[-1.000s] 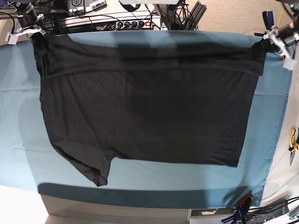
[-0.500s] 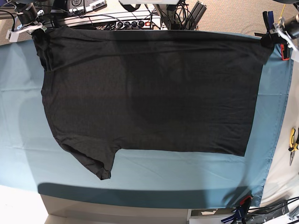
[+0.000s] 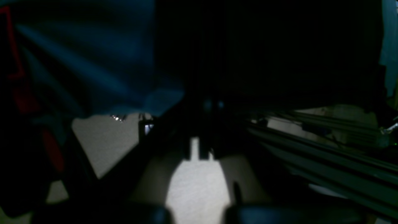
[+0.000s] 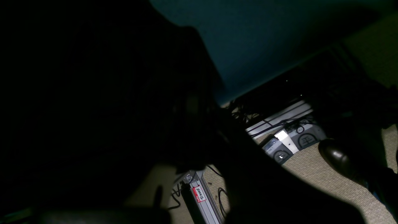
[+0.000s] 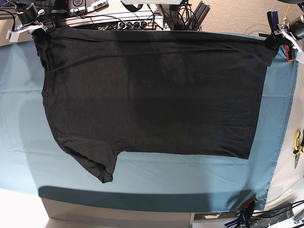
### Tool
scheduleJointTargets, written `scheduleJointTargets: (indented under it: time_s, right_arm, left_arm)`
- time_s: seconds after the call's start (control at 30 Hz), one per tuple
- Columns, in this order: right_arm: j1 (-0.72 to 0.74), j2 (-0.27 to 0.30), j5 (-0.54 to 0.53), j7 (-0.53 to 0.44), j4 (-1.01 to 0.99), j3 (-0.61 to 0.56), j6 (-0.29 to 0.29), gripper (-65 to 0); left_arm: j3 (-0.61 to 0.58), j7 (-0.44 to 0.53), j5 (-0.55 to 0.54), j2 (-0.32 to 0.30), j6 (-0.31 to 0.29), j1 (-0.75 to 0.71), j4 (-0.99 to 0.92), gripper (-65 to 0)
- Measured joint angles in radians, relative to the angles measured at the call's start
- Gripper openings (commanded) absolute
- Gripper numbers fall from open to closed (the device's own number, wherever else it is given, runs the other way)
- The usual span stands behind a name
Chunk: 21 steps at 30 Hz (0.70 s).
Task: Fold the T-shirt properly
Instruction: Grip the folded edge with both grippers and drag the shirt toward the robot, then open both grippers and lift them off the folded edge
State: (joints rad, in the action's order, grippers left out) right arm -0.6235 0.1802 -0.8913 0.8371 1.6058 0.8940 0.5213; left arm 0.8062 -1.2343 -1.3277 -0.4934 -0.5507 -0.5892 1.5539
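A: What lies nearest in the base view?

B: Bare teal table cloth at six o'clock. Beyond it the black T-shirt spreads plain-side up across the centre, one sleeve hanging toward seven o'clock.

A: And the claws?

B: At the far edge, the right gripper at ten o'clock and the left gripper at two o'clock each pinch a top corner, jaws closed on fabric.

A: How will it handle?

B: Probably light, limp and prone to sagging; corners and hems look like the best holds.
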Motion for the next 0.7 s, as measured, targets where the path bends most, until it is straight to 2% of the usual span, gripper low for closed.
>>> scheduleJointTargets:
  time_s: [0.2, 0.27, 0.3, 0.33, 0.4, 0.43, 0.47, 0.5, 0.7]
  right_arm:
    - [0.0, 0.0, 0.0, 0.0, 0.0, 0.0, 0.0, -65.0]
    - [0.0, 0.0, 0.029, -0.006, 0.0, 0.0, 0.003, -65.0]
    - [0.0, 0.0, 0.031, -0.006, 0.0, 0.0, 0.003, -65.0]
    - [0.0, 0.0, 0.03, -0.007, 0.0, 0.0, 0.003, -65.0]
    - [0.0, 0.0, 0.038, -0.015, 0.0, 0.0, 0.002, -51.4]
    - [0.0, 0.0, 0.053, -0.029, 0.0, 0.0, -0.001, -44.9]
    - [0.0, 0.0, 0.054, -0.037, 0.0, 0.0, -0.011, -40.4]
    - [-0.001, 0.0, 0.054, -0.046, 0.0, 0.002, -0.011, -38.5]
    - [0.0, 0.002, 0.057, -0.074, 0.0, 0.002, -0.011, -38.6]
  left_arm:
    - [0.0, 0.0, 0.0, 0.0, 0.0, 0.0, 0.0, -65.0]
    - [0.0, 0.0, 0.0, 0.0, 0.0, 0.0, 0.0, -65.0]
    - [0.0, -0.004, 0.0, 0.0, 0.0, 0.0, 0.0, -62.9]
    - [0.0, -0.008, 0.0, 0.0, 0.0, 0.0, 0.0, -55.4]
    - [0.0, -0.007, 0.009, 0.0, -0.027, 0.0, 0.0, -41.8]
    - [0.0, -0.007, 0.01, -0.001, -0.031, 0.0, 0.0, -37.9]
    - [0.0, -0.007, 0.01, 0.0, -0.031, 0.0, 0.0, -36.6]
    - [0.0, -0.007, 0.01, 0.0, -0.031, 0.0, 0.0, -36.6]
    - [0.0, -0.006, 0.01, 0.0, -0.031, 0.0, 0.0, -36.6]
